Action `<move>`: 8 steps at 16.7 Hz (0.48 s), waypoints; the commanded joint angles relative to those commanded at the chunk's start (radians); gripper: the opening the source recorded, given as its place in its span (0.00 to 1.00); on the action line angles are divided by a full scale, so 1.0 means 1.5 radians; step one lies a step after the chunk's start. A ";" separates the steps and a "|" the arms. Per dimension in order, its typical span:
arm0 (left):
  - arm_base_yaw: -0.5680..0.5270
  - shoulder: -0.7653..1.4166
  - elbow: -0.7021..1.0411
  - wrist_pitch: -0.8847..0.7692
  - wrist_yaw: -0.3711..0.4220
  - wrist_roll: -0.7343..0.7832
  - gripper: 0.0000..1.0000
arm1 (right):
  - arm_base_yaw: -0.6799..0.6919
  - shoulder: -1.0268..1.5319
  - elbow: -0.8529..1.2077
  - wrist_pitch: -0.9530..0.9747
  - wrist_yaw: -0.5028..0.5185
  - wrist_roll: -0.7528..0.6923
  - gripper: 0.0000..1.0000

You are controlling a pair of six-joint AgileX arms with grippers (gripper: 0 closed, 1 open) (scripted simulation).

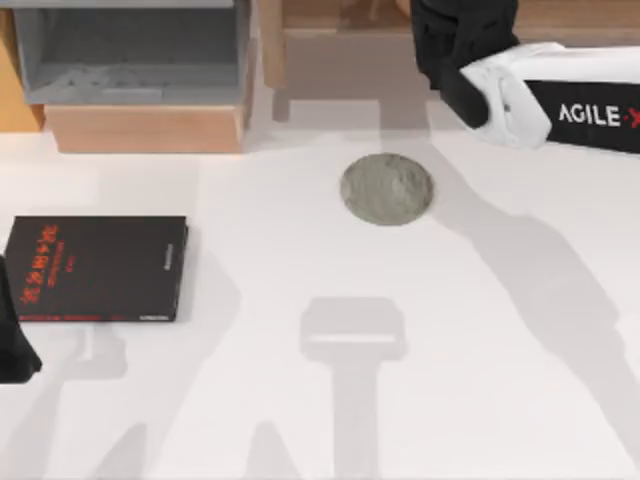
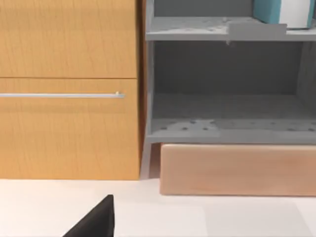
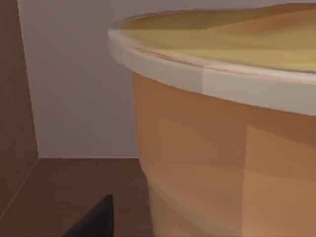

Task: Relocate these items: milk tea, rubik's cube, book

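The milk tea (image 3: pixel 222 148), an orange-tan cup with a white rim and yellowish top, stands on the brown floor of a wooden compartment, very close to my right gripper (image 1: pixel 452 45). One dark finger (image 3: pixel 96 219) sits beside the cup with a gap between them, so the gripper is open. A box (image 2: pixel 269 9), teal-blue and white, rests on the upper level of the grey shelf (image 2: pixel 222 29). My left gripper (image 1: pixel 12 350) is parked at the table's left edge, open and holding nothing. The rubik's cube is out of view.
A black book with red lettering (image 1: pixel 98 268) lies at the table's left. A round grey mat (image 1: pixel 387 188) sits at centre back. At the back are a pale wooden block (image 1: pixel 145 128) under the grey shelf and a wooden cabinet (image 2: pixel 69 89).
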 joint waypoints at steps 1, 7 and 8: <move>0.000 0.000 0.000 0.000 0.000 0.000 1.00 | -0.004 0.009 0.015 -0.006 -0.004 0.000 1.00; 0.000 0.000 0.000 0.000 0.000 0.000 1.00 | -0.007 0.015 0.024 -0.011 -0.006 0.000 0.92; 0.000 0.000 0.000 0.000 0.000 0.000 1.00 | -0.007 0.015 0.024 -0.011 -0.006 0.000 0.85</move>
